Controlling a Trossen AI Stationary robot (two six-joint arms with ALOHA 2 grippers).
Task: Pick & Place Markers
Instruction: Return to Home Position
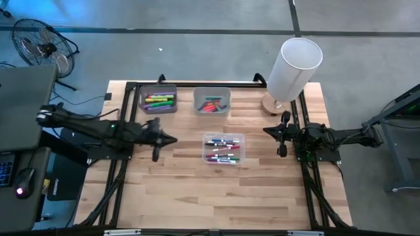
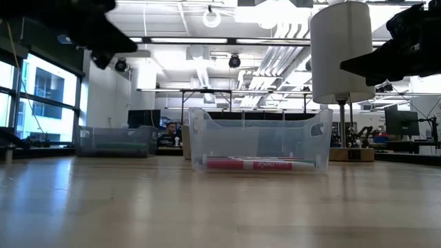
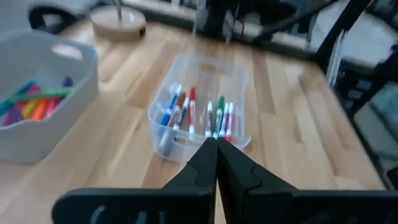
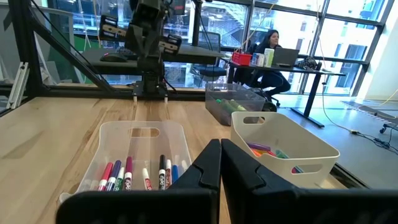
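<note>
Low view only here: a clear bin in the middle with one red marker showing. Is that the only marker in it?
Observer: No. The clear bin holds a row of markers, blue, red, green and pink among them.
Operator: What's beyond it?
Observer: Two more bins at the far edge, a grey bin and a white bin side by side, both holding coloured markers.
Operator: Are the hands carrying anything?
Observer: No. The left hand and the right hand are both shut and empty, one on each side of the clear bin.
</note>
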